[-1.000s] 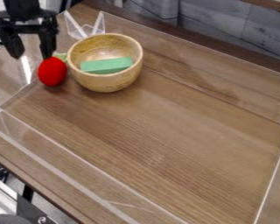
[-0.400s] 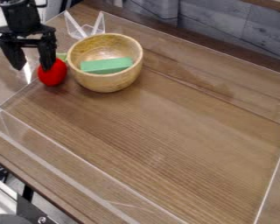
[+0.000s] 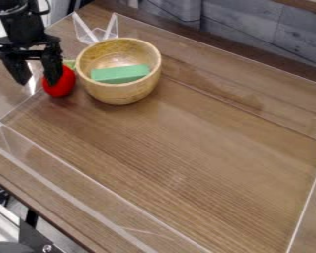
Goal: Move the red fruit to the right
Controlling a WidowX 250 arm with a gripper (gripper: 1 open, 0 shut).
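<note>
So the black claw (image 3: 35, 71) is up at around 10 o'clock on the wooden surface (image 3: 188, 138), pointing down with its fingers spread wide, the right one overlapping the left part of the red fruit (image 3: 59, 83). That fruit sits on the surface just beside the wooden bowl (image 3: 118, 70), at the bowl's 9 o'clock. A flat green piece (image 3: 121, 73) lies inside the bowl.

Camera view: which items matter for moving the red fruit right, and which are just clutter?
In play:
- red fruit, on the table at far left, beside the bowl
- tool, open, right finger overlapping the fruit's left part

Lying about:
- wooden bowl
- flat green piece inside the bowl
- clear walls around the wooden table
</note>
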